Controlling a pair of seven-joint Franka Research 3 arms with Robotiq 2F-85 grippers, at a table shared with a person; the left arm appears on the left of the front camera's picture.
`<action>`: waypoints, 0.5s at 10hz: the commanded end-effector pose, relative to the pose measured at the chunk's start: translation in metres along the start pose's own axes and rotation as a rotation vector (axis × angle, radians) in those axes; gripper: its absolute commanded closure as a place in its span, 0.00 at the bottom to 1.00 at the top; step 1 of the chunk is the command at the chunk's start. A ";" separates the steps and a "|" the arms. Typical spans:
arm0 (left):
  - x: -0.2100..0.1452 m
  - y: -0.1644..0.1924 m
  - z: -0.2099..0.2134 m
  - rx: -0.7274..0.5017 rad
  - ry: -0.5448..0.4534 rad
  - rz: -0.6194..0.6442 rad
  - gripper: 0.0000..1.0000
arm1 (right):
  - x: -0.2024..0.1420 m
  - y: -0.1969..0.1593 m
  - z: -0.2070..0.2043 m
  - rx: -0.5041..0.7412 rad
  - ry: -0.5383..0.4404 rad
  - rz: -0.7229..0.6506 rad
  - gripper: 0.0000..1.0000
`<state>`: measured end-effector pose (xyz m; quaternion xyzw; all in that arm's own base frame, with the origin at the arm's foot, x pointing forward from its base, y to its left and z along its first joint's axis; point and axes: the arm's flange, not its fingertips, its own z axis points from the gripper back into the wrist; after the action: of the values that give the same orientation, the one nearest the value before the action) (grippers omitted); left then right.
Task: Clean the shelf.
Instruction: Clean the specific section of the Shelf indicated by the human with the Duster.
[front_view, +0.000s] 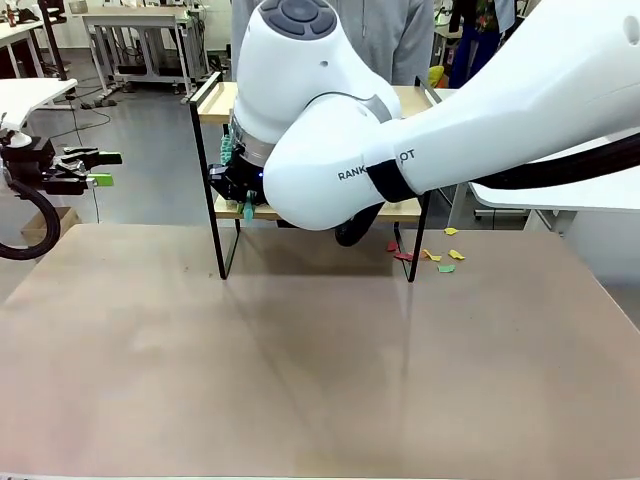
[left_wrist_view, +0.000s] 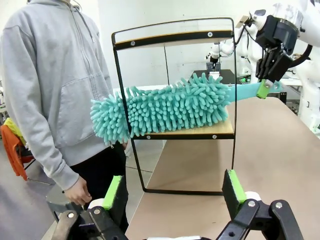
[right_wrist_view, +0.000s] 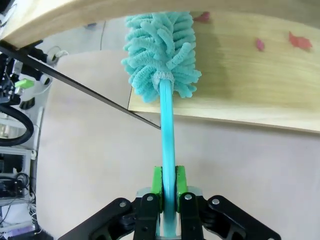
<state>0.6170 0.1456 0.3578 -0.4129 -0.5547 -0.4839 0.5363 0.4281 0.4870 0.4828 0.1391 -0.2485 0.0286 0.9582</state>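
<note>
The shelf (front_view: 405, 210) stands at the table's far side, with two wooden boards in a black frame. My right arm reaches across it. My right gripper (right_wrist_view: 168, 185) is shut on the handle of a teal fluffy duster (right_wrist_view: 160, 50). The duster's head lies on the lower board (right_wrist_view: 250, 85) near its left end. In the left wrist view the duster (left_wrist_view: 165, 107) spans the board's depth and pokes out toward the person, with the right gripper (left_wrist_view: 267, 82) holding its handle. Small red scraps (right_wrist_view: 299, 40) lie on that board. My left gripper (left_wrist_view: 172, 192) hangs open, off to the table's left (front_view: 95, 170).
A person in a grey hoodie (left_wrist_view: 50, 90) stands right behind the shelf, one hand hanging low. Several coloured paper scraps (front_view: 440, 258) lie on the table by the shelf's right leg. The brown tabletop (front_view: 300, 380) stretches wide in front.
</note>
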 end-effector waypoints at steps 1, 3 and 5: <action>0.003 -0.001 0.000 -0.002 0.001 -0.004 0.00 | 0.005 0.006 -0.001 -0.014 0.023 -0.005 0.87; 0.003 -0.001 0.000 -0.002 0.001 -0.004 0.00 | 0.000 0.000 0.000 0.000 0.000 0.000 0.87; 0.003 -0.001 0.000 -0.002 0.001 -0.004 0.00 | 0.000 0.000 0.000 0.000 0.000 0.000 0.87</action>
<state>0.6170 0.1456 0.3578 -0.4130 -0.5547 -0.4839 0.5363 0.4285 0.4887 0.4795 0.1334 -0.2464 0.0236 0.9597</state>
